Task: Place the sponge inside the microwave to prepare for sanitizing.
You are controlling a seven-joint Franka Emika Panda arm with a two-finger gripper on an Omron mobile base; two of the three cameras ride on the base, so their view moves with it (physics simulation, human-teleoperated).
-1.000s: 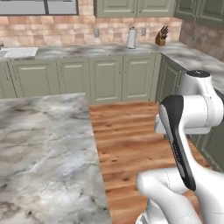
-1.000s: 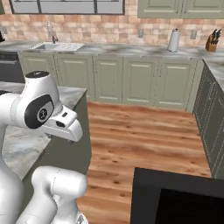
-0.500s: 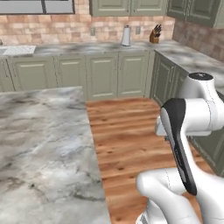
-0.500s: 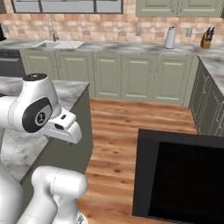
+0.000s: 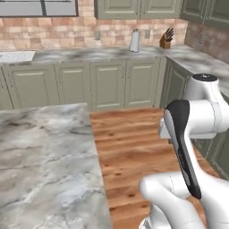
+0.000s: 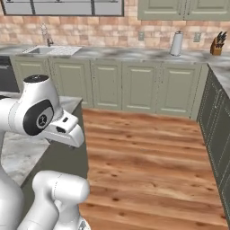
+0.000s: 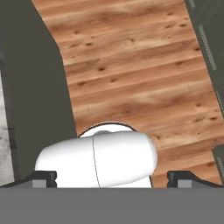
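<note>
The sponge and the microwave are out of view. My gripper [image 7: 113, 178] points down at the wooden floor [image 7: 131, 65], and its two dark fingertips [image 7: 43, 178] stand far apart at the bottom of the hand view. It is open with nothing held. My arm is folded up close over the base, beside the island.
A marble island counter [image 5: 40, 165] lies to my left, with its dark side wall [image 7: 30, 87] close by. A back counter carries a paper towel roll [image 5: 134, 41], a knife block [image 5: 167, 39] and a sink [image 6: 49, 50]. Green cabinets [image 6: 218, 121] line the right side.
The base has moved and both base views have shifted. A black panel at the lower right of the right base view has left the picture. The gripper stays open.
</note>
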